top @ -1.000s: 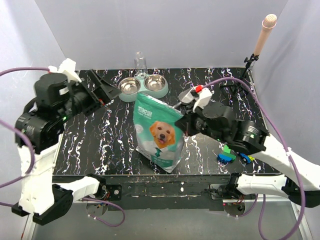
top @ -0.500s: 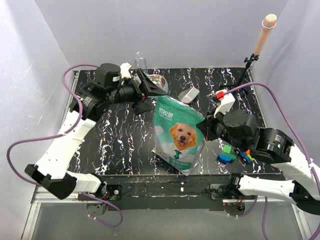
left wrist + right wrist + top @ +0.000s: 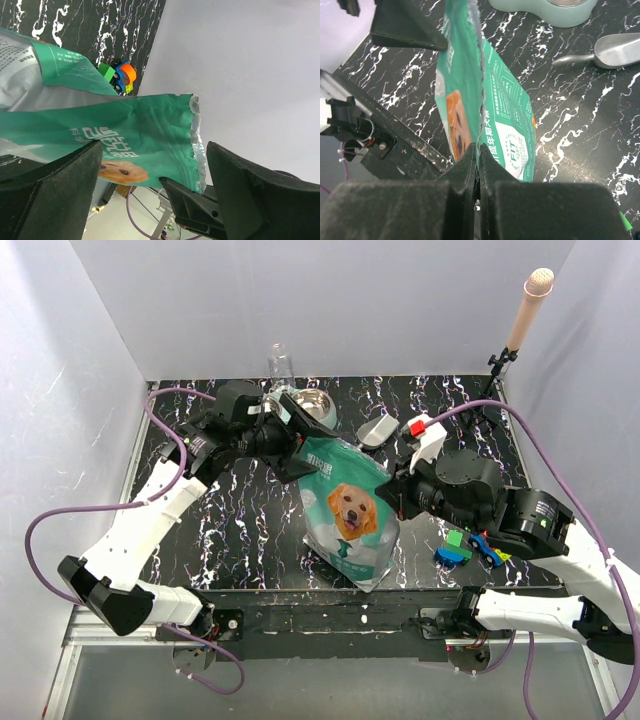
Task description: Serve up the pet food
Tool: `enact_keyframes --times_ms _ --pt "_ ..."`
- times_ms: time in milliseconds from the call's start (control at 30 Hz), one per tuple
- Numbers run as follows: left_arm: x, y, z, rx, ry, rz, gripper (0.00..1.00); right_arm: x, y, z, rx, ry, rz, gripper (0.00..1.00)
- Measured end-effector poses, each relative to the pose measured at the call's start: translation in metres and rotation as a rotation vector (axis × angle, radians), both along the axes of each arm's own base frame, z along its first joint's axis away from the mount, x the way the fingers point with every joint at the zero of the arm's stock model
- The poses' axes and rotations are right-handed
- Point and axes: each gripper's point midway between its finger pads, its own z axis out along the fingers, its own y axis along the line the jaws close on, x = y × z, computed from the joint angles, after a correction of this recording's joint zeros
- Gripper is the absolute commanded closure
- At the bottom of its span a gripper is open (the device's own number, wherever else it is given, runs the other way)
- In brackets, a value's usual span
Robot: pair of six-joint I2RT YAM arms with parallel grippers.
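1. Top view: the pet food bag (image 3: 347,510) sits at the centre of the frame on the black marbled table (image 3: 220,505), with its dog-printed face toward the camera. Its long axis runs from the base at lower centre up and slightly left to the mouth. The mouth points toward the mint double bowl (image 3: 312,406) at upper centre. A grey scoop (image 3: 378,430) lies just right of the bowl, and toy blocks (image 3: 465,548) lie at lower right.
2. Same view: the left gripper (image 3: 300,435) is at the bag's upper left corner. The right gripper (image 3: 397,490) is at the bag's upper right edge.
3. Left wrist view: the jaws stand wide apart. The bag's teal top flap, with its torn silver edge, lies between the fingers across the middle of the frame and is not pinched. The bag's printed grey outside shows at the left, and the mouth is pressed flat shut. No kibble is in sight.
4. Right wrist view: the fingers are pressed together on the bag's thin top seam at lower centre. The bag is seen edge-on and runs away toward the top of the frame.
5. Handling, as a judgement: the bag is soft, slick film that will crumple and fold rather than hold its shape. The loose fill will shift and weigh down the base. The top rim is the best hold, one corner per gripper, so the mouth stays spread when tipping toward the bowl.
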Motion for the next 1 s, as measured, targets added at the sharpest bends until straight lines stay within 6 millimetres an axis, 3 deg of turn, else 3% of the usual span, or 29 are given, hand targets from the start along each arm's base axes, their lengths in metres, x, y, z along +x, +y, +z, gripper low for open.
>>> enact_keyframes --times_ms 433,567,667,800,1000 --pt "-0.003 -0.016 -0.007 0.01 -0.022 -0.036 0.63 -0.019 0.008 -0.004 0.011 0.041 0.12 0.99" --pt "-0.004 -0.018 -0.002 0.015 -0.048 -0.058 0.68 -0.024 0.013 -0.005 0.014 0.058 0.154 0.99" --pt "-0.005 -0.017 0.001 0.035 -0.074 -0.076 0.73 -0.026 0.016 -0.005 0.012 0.092 0.155 0.87" --pt "-0.003 -0.017 0.006 0.059 -0.125 -0.109 0.83 -0.023 0.02 0.006 0.016 0.214 0.075 0.52" --pt "-0.002 -0.02 0.012 0.082 -0.21 -0.166 0.9 -0.001 0.032 0.053 0.186 0.327 -0.019 0.46"
